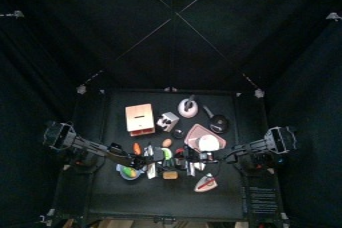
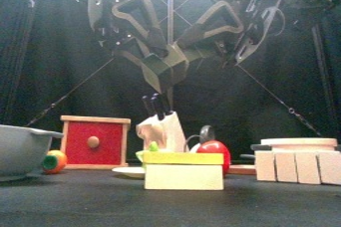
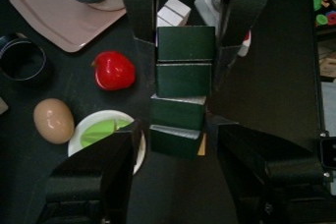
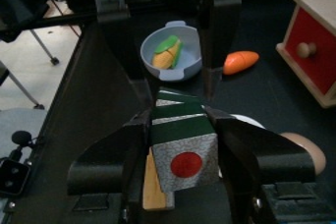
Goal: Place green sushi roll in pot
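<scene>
I cannot pick out the green sushi roll in any view; it is too small or hidden. A black round pot [image 3: 20,56] stands near a pink tray [image 3: 53,17]. My left gripper [image 3: 184,31] hangs open and empty above the table's left side [image 1: 134,155]. My right gripper [image 4: 182,95] hangs partly open, with a green and grey block between its fingers, on the right [image 1: 222,155]. In the front view both grippers [image 2: 150,67] [image 2: 200,52] hang high above the toys.
A grey bowl [image 4: 174,51] holds green and orange pieces, with an orange piece [image 4: 239,63] beside it. There are also a red box [image 2: 96,139], a knife block [image 2: 160,126], a green-yellow block [image 2: 184,168], a red pepper [image 3: 114,69], an egg [image 3: 53,118] and wooden blocks [image 2: 300,161].
</scene>
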Available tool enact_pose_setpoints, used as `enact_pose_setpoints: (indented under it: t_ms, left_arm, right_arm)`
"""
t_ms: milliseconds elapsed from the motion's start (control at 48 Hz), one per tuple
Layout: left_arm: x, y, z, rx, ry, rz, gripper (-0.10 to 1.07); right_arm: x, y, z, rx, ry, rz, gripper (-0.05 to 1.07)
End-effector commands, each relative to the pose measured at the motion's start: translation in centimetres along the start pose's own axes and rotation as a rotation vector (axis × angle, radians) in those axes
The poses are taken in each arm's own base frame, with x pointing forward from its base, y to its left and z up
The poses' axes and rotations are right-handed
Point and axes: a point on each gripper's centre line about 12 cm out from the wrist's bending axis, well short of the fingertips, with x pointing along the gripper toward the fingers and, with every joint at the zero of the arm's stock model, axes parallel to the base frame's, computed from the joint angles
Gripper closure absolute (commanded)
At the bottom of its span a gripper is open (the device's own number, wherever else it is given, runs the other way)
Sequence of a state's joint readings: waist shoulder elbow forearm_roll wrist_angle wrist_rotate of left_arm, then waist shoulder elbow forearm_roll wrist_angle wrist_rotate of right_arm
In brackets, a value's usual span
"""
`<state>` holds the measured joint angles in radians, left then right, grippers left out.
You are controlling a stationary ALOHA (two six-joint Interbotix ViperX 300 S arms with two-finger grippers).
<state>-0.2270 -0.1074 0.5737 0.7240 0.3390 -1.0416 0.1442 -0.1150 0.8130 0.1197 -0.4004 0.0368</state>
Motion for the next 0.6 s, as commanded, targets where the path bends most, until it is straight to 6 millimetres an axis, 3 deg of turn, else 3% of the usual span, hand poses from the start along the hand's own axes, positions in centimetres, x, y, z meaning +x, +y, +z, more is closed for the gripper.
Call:
enact_pose_setpoints:
  t_ms: [0,312,583]
  left_arm:
    - [-1.5,0.1,1.1,-0.005,-0.051,-0.02,0.1]
    - [-4.2,1.0,0.1,0.056,-0.11,-0.058,0.11]
    - [-6.6,0.6,-1.0,0.16,-0.224,-0.214,0.11]
  right_arm:
    - [-0.5,0.1,0.5,0.003,-0.02,0.003,0.43]
    - [-3.3,-0.2,0.4,0.098,-0.016,-0.024,0.43]
    - [-7.3,-1.9,2.2,0.186,-0.096,-0.07,0.43]
